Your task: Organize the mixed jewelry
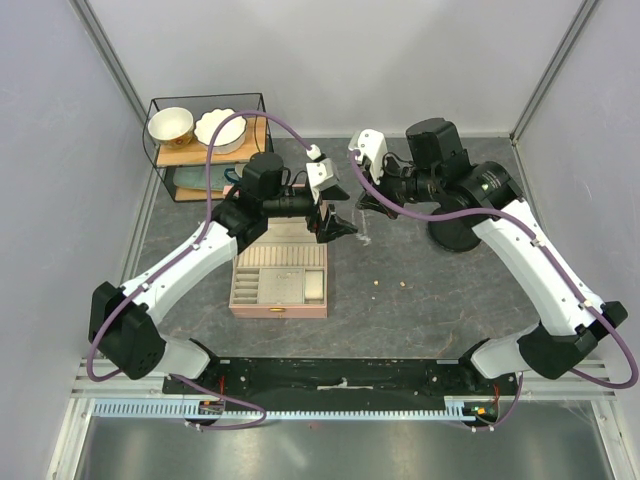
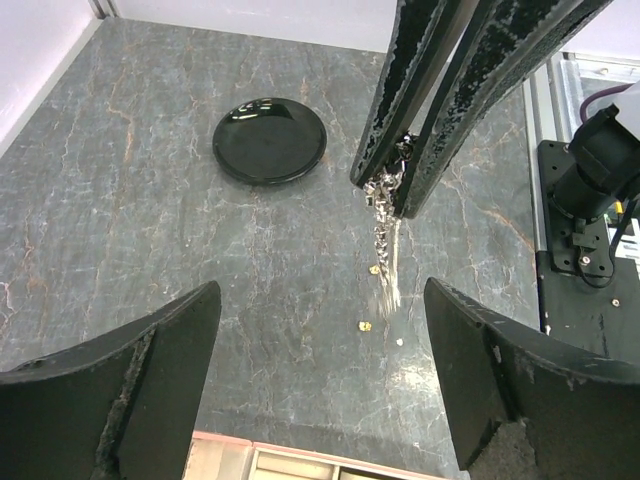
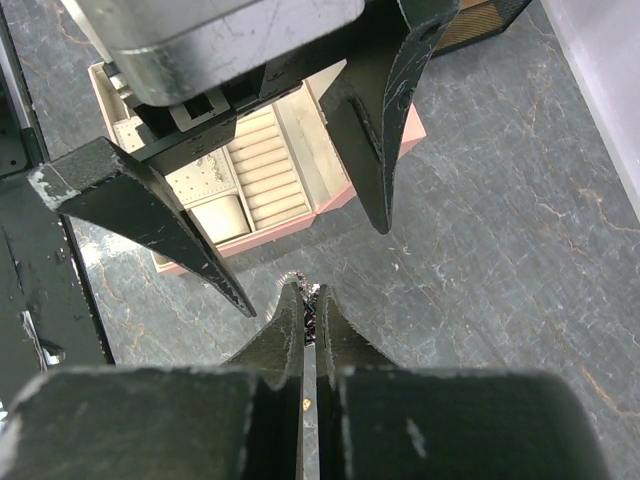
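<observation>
My right gripper is shut on a thin silvery chain, which hangs from its fingertips in the air above the grey table. In the right wrist view the chain shows pinched between the closed jaws of that gripper. My left gripper stands open just left of the chain, its fingers wide apart and empty, above the pink box's right edge. Two tiny gold pieces and a pale bit lie on the table under the chain. The same pieces also show from above.
The pink box lies open with ring rolls and compartments, left of centre. A black round disc stand sits behind the right arm. A black wire shelf with two bowls stands at the back left.
</observation>
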